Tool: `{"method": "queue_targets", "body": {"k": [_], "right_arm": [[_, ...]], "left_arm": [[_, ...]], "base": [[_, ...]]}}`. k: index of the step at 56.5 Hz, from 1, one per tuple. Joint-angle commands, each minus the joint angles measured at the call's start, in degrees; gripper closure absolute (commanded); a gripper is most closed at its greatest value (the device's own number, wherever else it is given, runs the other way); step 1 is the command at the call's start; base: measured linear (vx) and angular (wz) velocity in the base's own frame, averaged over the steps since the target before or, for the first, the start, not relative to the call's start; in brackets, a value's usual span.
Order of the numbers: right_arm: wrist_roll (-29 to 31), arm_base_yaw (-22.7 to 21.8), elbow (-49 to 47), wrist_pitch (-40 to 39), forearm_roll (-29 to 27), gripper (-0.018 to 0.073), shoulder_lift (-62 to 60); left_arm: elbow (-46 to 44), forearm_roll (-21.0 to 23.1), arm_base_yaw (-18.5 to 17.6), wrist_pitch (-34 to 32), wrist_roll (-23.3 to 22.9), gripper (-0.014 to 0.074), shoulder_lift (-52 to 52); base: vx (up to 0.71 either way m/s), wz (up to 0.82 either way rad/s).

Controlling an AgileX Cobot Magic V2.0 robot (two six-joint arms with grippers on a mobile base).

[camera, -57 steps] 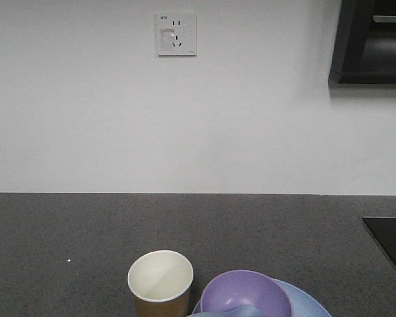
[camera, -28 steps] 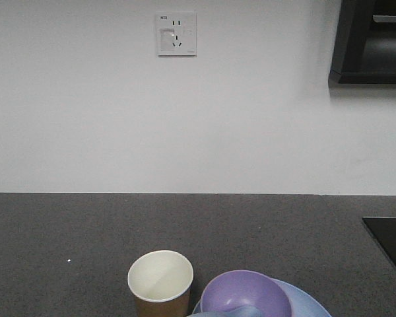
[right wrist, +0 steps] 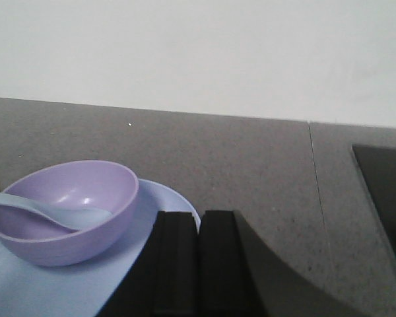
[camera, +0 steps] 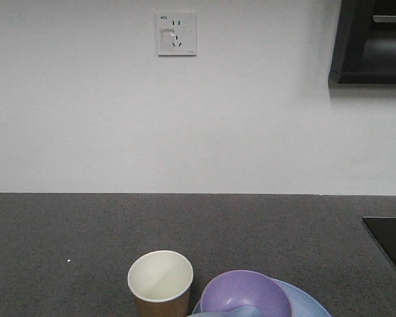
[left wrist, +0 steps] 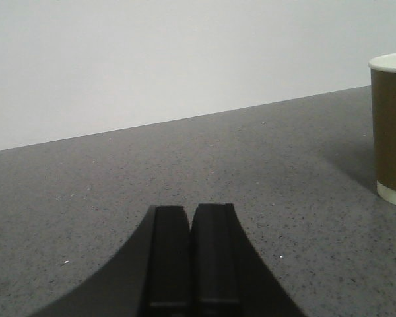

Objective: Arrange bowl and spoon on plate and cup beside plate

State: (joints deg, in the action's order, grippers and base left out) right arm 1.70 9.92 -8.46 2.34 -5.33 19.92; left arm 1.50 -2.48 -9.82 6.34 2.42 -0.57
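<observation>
The lilac bowl [camera: 246, 293] [right wrist: 63, 210] sits on the light blue plate [camera: 310, 302] [right wrist: 162, 205] at the bottom of the front view. The pale blue spoon [right wrist: 49, 210] lies inside the bowl, scoop down; its edge shows as the spoon [camera: 241, 310]. The brown paper cup [camera: 161, 282] [left wrist: 391, 129] stands upright just left of the plate. My left gripper [left wrist: 191, 211] is shut and empty over bare counter, well left of the cup. My right gripper [right wrist: 199, 216] is shut and empty over the plate's right rim, right of the bowl.
Dark speckled countertop [camera: 86, 238] runs back to a white wall with a socket [camera: 177, 34]. A black inset panel [camera: 389, 241] [right wrist: 383, 198] lies at the right. A dark cabinet [camera: 369, 41] hangs at the upper right.
</observation>
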Motion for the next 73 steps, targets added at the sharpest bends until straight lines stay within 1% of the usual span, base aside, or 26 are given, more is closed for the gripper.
{"method": "queue_targets", "body": {"k": [1,15,19,23,29,73], "right_arm": [[-5.16,-2.56,4.20,-11.70,0.51,0.0568,-0.90],[-6.73,-10.48,10.50,-9.95,2.55,0.0568,-12.96],[-6.67,-12.10,10.44,-7.35,2.85,0.0568,-16.53],[-6.61,-13.25,10.44,-6.69,3.81,0.0568,-19.92],[-6.61,-13.02,10.44,-6.82,5.33,0.0568,-20.84],[-6.61,-13.02,10.44,-5.86,5.33,0.0568,-20.89]], "left_arm": [[-1.43,0.55,0.08,-5.11,-0.09,0.0603,-0.99],[-1.43,0.55,0.08,-5.11,-0.09,0.0603,-0.99],[-1.43,0.55,0.08,-5.11,-0.09,0.0603,-0.99],[-1.43,0.55,0.08,-5.11,-0.09,0.0603,-0.99],[-1.43,0.55,0.08,-5.11,-0.09,0.0603,-0.99],[-1.43,0.55,0.08,-5.11,-0.09,0.0603,-0.99]], "base": [[0.00,0.00],[0.00,0.00],[0.00,0.00],[0.00,0.00],[0.00,0.00],[0.00,0.00]]}}
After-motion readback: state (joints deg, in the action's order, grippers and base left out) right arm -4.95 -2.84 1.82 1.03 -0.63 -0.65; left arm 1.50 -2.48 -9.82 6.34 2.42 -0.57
